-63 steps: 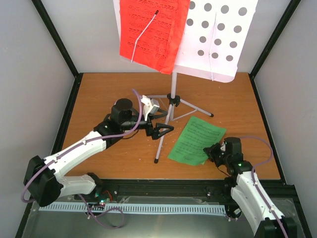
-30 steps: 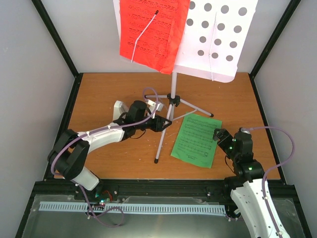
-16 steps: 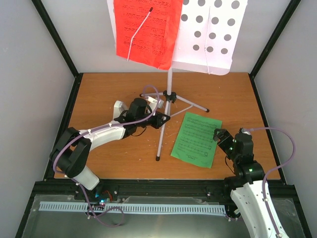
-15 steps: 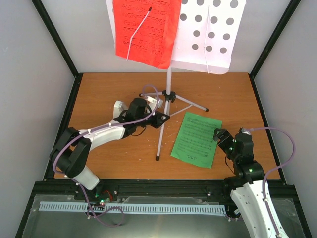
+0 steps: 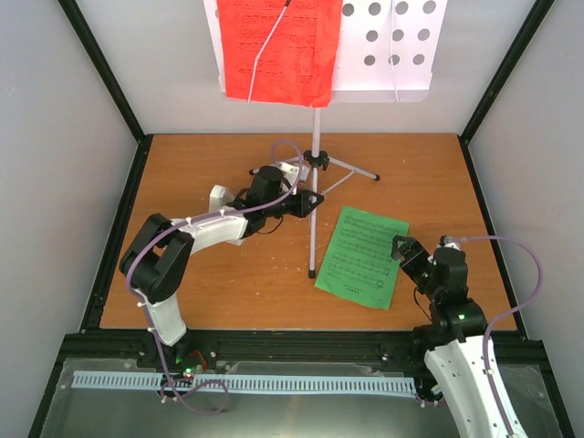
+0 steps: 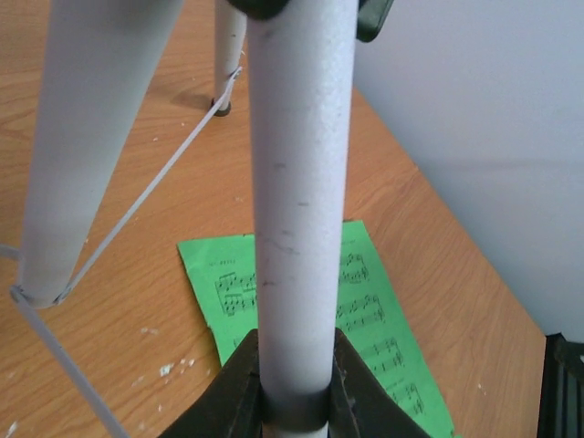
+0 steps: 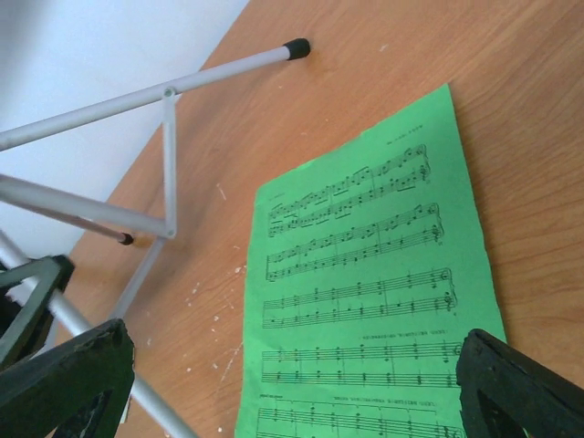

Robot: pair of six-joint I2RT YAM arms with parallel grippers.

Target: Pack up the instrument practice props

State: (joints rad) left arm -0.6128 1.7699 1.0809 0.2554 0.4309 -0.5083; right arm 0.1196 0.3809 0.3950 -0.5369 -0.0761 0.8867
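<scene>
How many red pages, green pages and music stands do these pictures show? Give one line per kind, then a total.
red page: 1
green page: 1
music stand: 1
Total: 3

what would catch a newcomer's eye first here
The bright red sheet-music page held on the white perforated music stand at the back of the wooden table dominates the top view. Below it, the left end effector is shut around the stand's front leg, and a green sheet-music page lies flat on the table just ahead of the open right end effector.
</scene>
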